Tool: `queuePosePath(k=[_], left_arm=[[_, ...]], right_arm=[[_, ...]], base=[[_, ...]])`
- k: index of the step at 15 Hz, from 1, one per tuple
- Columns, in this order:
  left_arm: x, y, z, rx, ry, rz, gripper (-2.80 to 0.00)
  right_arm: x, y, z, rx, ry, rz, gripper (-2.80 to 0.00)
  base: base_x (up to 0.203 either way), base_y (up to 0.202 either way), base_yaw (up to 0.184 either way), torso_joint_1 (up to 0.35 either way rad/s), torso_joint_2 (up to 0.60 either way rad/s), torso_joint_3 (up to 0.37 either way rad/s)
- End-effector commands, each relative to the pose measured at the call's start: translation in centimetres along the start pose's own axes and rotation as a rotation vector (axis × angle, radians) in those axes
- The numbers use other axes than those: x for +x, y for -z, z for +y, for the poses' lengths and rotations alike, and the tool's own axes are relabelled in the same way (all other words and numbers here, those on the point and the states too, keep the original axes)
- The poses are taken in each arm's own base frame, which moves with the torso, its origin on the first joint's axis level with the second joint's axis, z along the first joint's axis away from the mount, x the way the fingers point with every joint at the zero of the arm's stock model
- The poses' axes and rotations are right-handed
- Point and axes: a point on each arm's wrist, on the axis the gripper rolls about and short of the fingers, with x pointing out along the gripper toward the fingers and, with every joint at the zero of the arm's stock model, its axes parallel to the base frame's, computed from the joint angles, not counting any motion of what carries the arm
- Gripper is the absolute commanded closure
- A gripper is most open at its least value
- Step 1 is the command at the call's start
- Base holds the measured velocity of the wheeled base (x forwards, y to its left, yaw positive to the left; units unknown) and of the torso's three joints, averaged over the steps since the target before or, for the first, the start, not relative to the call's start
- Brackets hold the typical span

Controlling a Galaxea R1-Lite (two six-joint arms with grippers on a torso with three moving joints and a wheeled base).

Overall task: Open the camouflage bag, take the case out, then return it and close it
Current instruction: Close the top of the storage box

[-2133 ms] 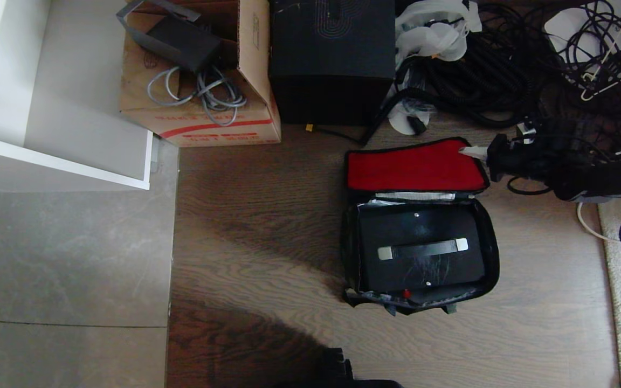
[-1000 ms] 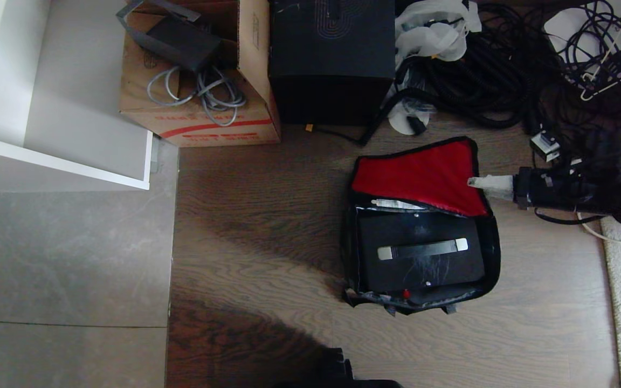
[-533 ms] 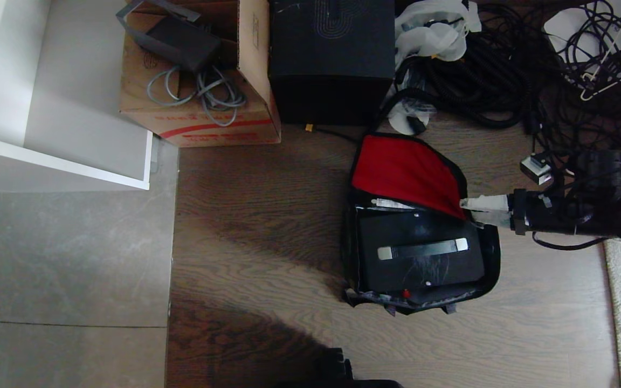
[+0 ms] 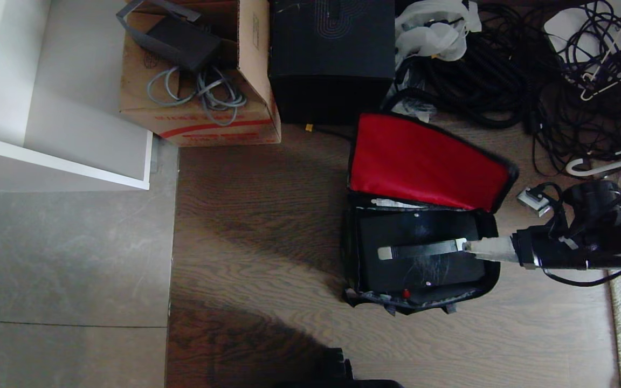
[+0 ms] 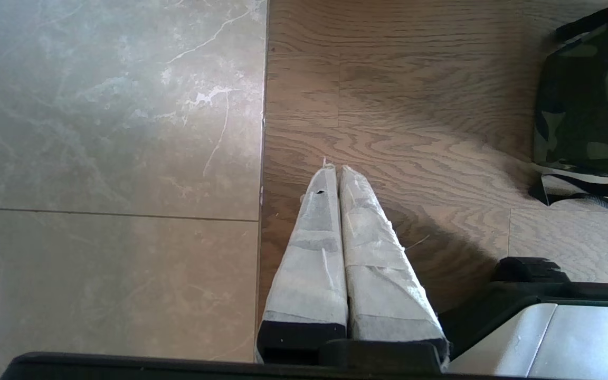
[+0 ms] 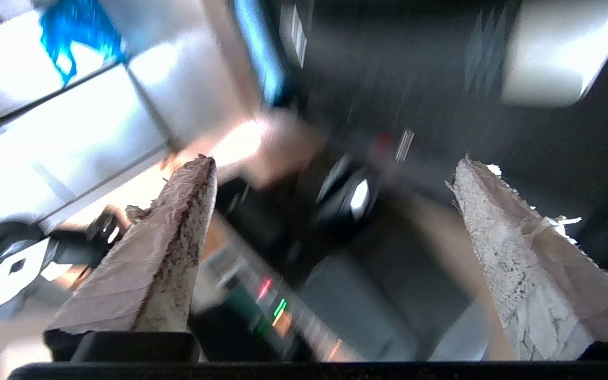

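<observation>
Most of the right arm runs off the right edge of the head view, and only one taped finger of the right gripper (image 4: 469, 247) shows, at the case (image 4: 421, 258). Its own camera is smeared with motion blur; past the fingertips (image 6: 198, 169) only blurred shapes and a few coloured lights can be made out. The camouflage bag (image 5: 583, 95) is cut off in the left wrist view.
</observation>
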Motion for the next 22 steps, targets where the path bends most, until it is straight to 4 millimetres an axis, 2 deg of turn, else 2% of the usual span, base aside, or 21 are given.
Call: queuePosePath(k=[1,3,4,7,9,11,13,16,19,22], left_arm=[[0.0,0.0,0.0,0.000,0.000,0.000,0.00],[0.0,0.0,0.0,0.000,0.000,0.000,0.00],[0.0,0.0,0.0,0.000,0.000,0.000,0.00],[0.0,0.0,0.0,0.000,0.000,0.000,0.00],[0.0,0.0,0.0,0.000,0.000,0.000,0.00],[0.0,0.0,0.0,0.000,0.000,0.001,0.00],[0.0,0.0,0.0,0.000,0.000,0.000,0.00],[0.0,0.0,0.0,0.000,0.000,0.000,0.00],[0.0,0.0,0.0,0.000,0.000,0.000,0.00],[0.0,0.0,0.0,0.000,0.000,0.000,0.00]], right_arm=[[-0.8,1.0,0.9,0.051,-0.008,0.048,-2.80],[-1.8,2.9,1.1,0.059,-0.003,0.094,-2.80],[-2.2,3.0,1.0,0.033,0.002,0.097,-2.80],[-3.0,-0.2,0.4,-0.014,0.032,0.026,-2.80],[-4.4,-3.3,-0.8,-0.022,0.075,-0.054,-2.80],[-5.8,-6.5,-2.7,0.079,0.107,-0.137,-2.80],[-6.1,-9.0,-4.7,0.219,0.109,-0.198,-2.80],[-5.2,-10.2,-7.5,0.369,0.095,-0.226,-2.80],[-3.0,-11.9,-8.0,0.551,0.041,-0.232,-2.80],[1.2,-12.8,-8.5,0.639,-0.004,-0.216,-2.80]], base=[[0.000,0.000,0.000,0.000,0.00,0.000],[0.000,0.000,0.000,0.000,0.00,0.000],[0.000,0.000,0.000,0.000,0.00,0.000],[0.000,0.000,0.000,0.000,0.00,0.000],[0.000,0.000,0.000,0.000,0.00,0.000],[0.000,0.000,0.000,0.000,0.00,0.000],[0.000,0.000,0.000,0.000,0.00,0.000],[0.000,0.000,0.000,0.000,0.00,0.000],[0.000,0.000,0.000,0.000,0.00,0.000],[0.000,0.000,0.000,0.000,0.00,0.000]])
